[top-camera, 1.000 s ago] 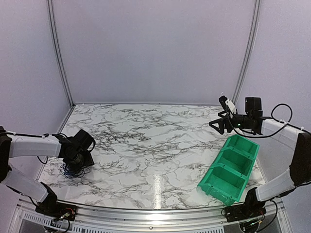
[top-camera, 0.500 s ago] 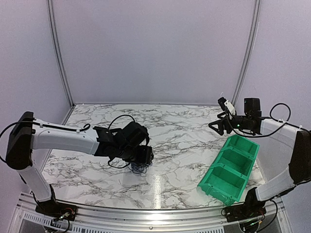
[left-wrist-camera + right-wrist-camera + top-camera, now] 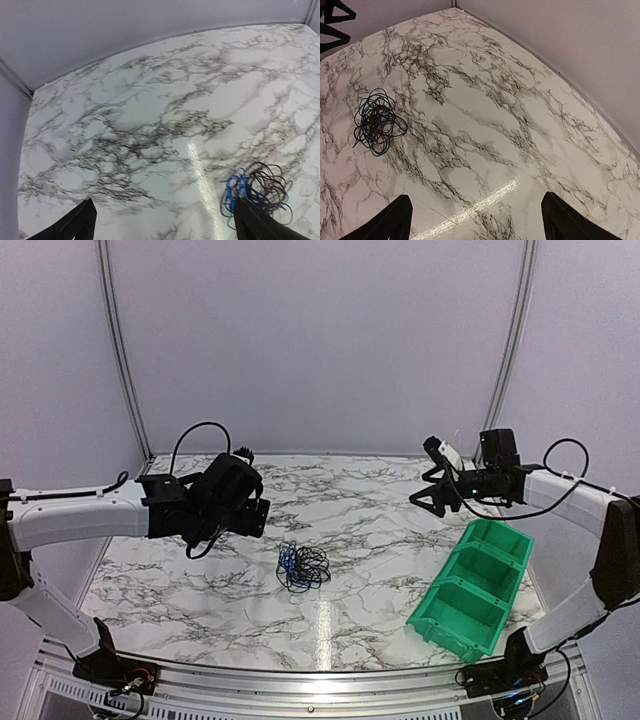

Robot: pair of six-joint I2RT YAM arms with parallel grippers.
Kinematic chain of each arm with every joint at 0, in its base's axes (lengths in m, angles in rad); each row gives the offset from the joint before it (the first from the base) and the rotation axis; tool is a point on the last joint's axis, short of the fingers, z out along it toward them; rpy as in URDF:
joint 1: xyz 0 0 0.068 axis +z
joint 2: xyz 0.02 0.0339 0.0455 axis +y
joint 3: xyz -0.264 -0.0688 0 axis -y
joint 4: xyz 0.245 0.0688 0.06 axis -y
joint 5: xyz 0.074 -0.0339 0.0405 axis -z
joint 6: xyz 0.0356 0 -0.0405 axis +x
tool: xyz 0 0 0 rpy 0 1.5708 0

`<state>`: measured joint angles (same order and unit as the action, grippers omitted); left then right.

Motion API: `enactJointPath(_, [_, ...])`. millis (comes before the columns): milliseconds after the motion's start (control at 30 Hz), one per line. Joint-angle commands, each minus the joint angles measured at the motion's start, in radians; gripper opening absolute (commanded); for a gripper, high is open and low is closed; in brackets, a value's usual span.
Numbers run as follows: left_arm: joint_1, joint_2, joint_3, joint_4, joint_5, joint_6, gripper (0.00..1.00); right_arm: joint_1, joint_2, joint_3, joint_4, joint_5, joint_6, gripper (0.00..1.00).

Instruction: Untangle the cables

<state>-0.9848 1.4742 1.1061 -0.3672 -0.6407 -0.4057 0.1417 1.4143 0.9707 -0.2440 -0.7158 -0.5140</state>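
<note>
One small tangle of black and blue cables [image 3: 303, 568] lay loose on the marble tabletop [image 3: 390, 540], low in the centre of the top view. The left gripper [image 3: 250, 518] hung to its upper left and the right gripper [image 3: 431, 497] well apart at upper right, both spread wide and holding nothing. Best, I judged, for each to pinch a separate outer loop on opposite sides, then draw apart slowly
</note>
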Motion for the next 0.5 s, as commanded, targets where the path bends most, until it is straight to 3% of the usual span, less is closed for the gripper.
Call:
enactJointPath(0, [0.064,0.015,0.091,-0.062,-0.216,0.228,0.99,0.093,0.046,0.151,-0.125,0.004,-0.060,0.89])
enactJointPath(67, [0.124,-0.011,0.096,0.038,-0.085,0.302,0.99,0.139,0.073,0.202,-0.165,0.023,-0.082,0.88])
enactJointPath(167, [0.234,-0.001,0.120,0.141,0.102,0.223,0.99,0.185,0.115,0.259,-0.193,0.021,-0.097,0.88])
enactJointPath(233, [0.261,0.043,0.119,0.188,0.054,0.154,0.99,0.201,0.143,0.283,-0.183,0.005,-0.083,0.87])
enactJointPath(300, [0.263,0.113,0.160,0.153,0.025,0.094,0.99,0.216,0.162,0.302,-0.161,-0.001,-0.069,0.86])
enactJointPath(400, [0.264,0.218,0.278,0.013,0.189,0.142,0.99,0.241,0.168,0.335,-0.166,0.059,-0.100,0.86])
enactJointPath(467, [0.264,0.246,0.290,-0.005,0.194,0.117,0.99,0.245,0.165,0.380,-0.226,0.095,-0.151,0.86])
